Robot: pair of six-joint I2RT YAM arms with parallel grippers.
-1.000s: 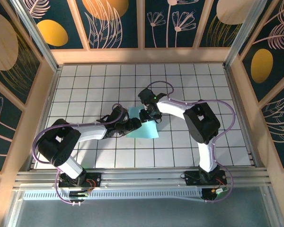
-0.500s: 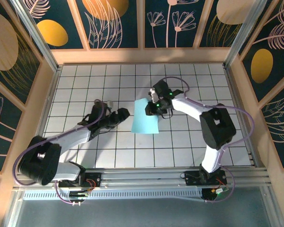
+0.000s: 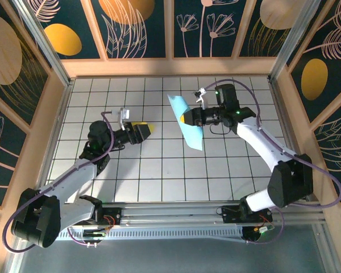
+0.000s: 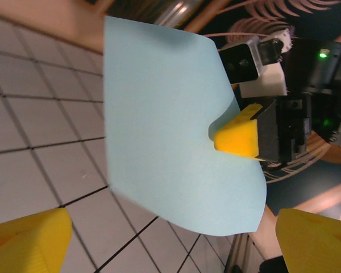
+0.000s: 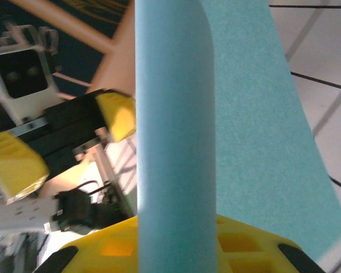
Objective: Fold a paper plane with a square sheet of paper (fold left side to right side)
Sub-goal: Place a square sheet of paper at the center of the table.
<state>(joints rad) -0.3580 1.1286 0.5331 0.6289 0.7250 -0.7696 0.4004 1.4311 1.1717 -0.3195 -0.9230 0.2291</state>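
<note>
Right jaws grip paper (image 3: pixel 192 135), left jaws (wide)

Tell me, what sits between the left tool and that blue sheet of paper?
Nothing: the top view shows bare white table tiles between the left tool and the sheet of paper.

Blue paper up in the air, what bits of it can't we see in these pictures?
- Left wrist view: the light-cyan paper hides the back finger of the right end effector that pinches it.
- Right wrist view: the paper's curled edge covers the pinch spot, and the picture's top edge cuts the paper off.
- Top view: the paper hangs tilted and is too small to show any creases.
</note>
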